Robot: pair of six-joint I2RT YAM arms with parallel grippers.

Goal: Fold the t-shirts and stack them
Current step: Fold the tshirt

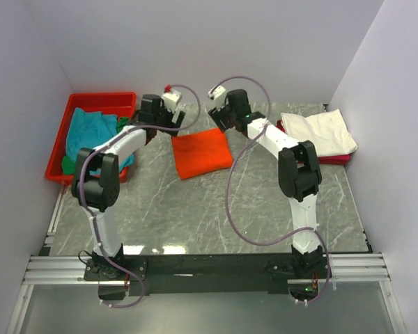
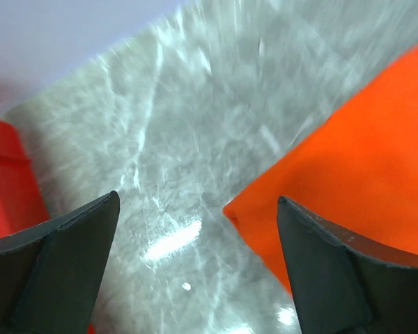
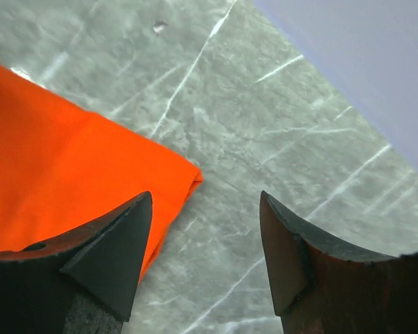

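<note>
The bright orange t-shirt (image 1: 201, 153) lies folded flat in a rough square on the marble table, far centre. My left gripper (image 1: 168, 120) hovers open and empty just off its far-left corner; the left wrist view shows that corner (image 2: 348, 167) between my spread fingers. My right gripper (image 1: 218, 115) hovers open and empty over its far-right corner, seen in the right wrist view (image 3: 70, 174). A teal t-shirt (image 1: 87, 133) lies crumpled on a green one (image 1: 69, 164) in the red tray. A folded white t-shirt (image 1: 319, 131) rests on a magenta-red one (image 1: 334, 160) at the far right.
The red plastic tray (image 1: 101, 101) stands at the far left against the back wall; its edge shows in the left wrist view (image 2: 10, 177). White walls close in the back and both sides. The grey marble table (image 1: 209, 209) stretches toward the arm bases.
</note>
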